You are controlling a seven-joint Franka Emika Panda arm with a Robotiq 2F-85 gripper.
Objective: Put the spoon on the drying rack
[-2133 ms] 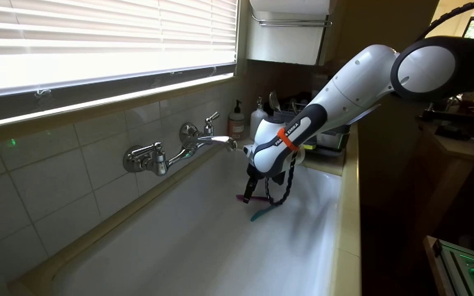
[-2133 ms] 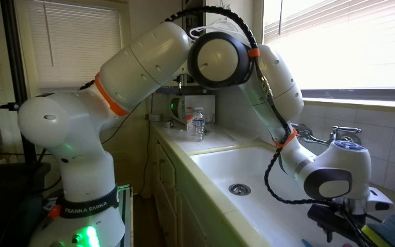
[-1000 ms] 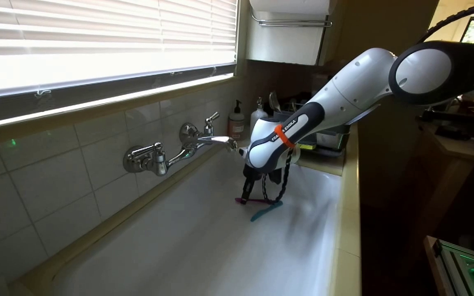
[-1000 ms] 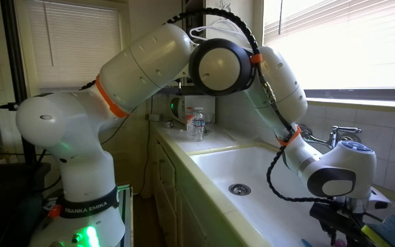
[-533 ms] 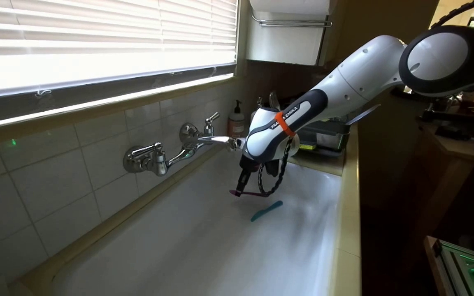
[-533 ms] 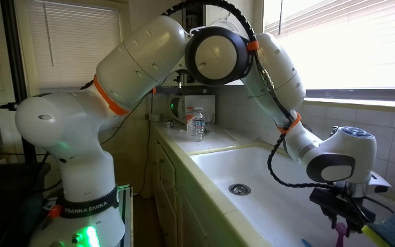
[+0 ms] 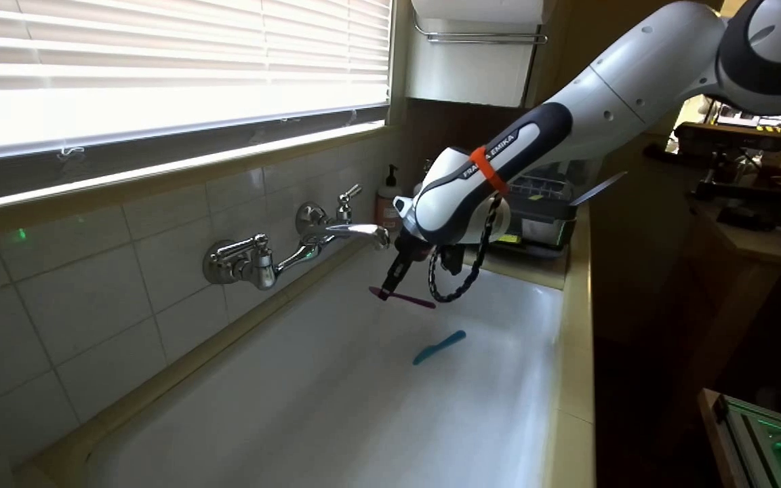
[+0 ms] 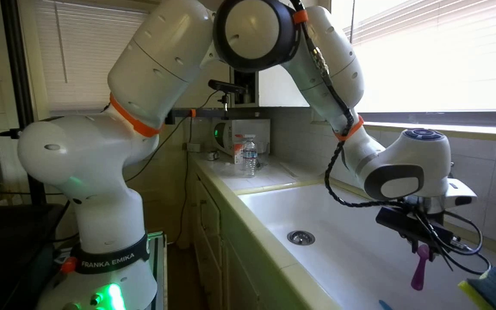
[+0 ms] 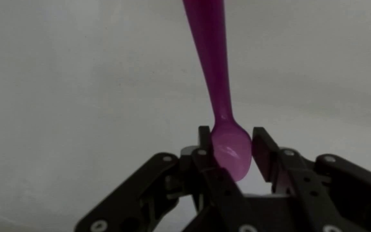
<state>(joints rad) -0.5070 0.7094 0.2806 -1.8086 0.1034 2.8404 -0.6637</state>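
I see a water bottle [image 8: 250,157] on the worktop [image 8: 252,185], eleven o'clock from the sink drain [image 8: 301,237], a microwave [image 8: 254,127] behind it; a teal knife [image 8: 384,305] lies at the drain's four o'clock.

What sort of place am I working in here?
Most likely a home kitchen: there's a long, white, rectangular, enamel-looking sink, a dark wire dish rack just past one end of it, and what looks like a boxy white microwave.

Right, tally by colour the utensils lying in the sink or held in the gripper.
Purple: 1, the spoon held in the gripper
Teal-blue: 1, the slim utensil lying in the sink
Total: 2
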